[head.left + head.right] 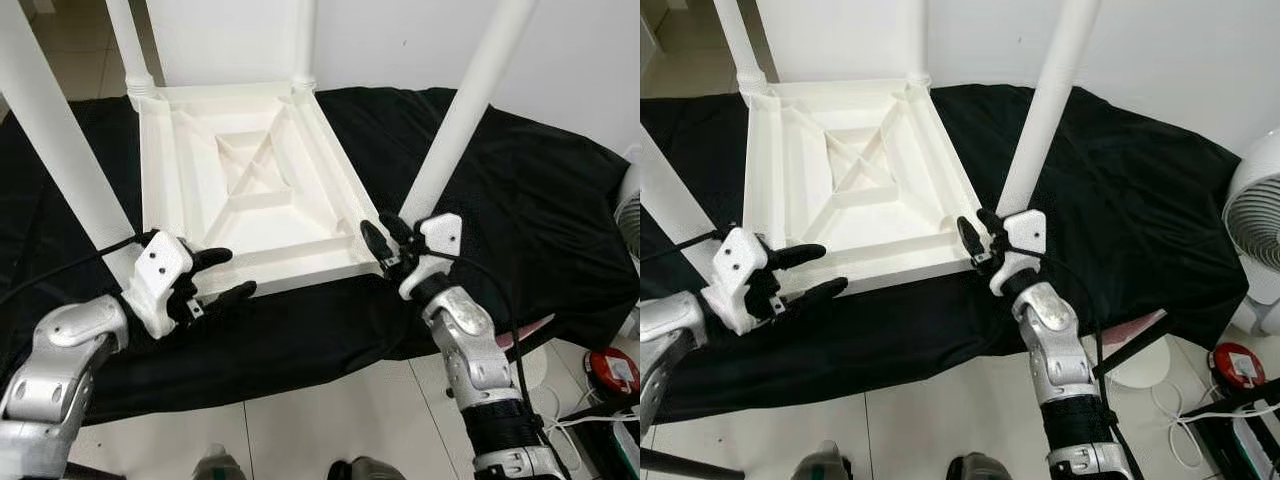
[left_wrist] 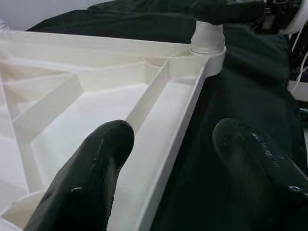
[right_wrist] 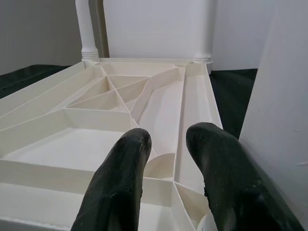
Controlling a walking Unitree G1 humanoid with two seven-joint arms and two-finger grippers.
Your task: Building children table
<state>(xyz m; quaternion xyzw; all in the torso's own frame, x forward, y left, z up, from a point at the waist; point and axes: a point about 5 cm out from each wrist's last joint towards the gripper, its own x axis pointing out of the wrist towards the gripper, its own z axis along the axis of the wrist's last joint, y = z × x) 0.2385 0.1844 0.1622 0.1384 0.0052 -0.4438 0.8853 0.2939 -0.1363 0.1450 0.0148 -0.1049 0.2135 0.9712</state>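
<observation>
The white plastic table (image 1: 245,190) lies upside down on the black cloth (image 1: 520,200), legs up. It looks light and stiff; its rim seems the best hold. The left gripper (image 1: 222,275) and right gripper (image 1: 385,238) are both spread, grasping nothing.

Lighting: bright, even, indoor; soft shadows. Glare on white tabletop (image 1: 250,190). Near fingers (image 2: 86,178) blurred.
</observation>
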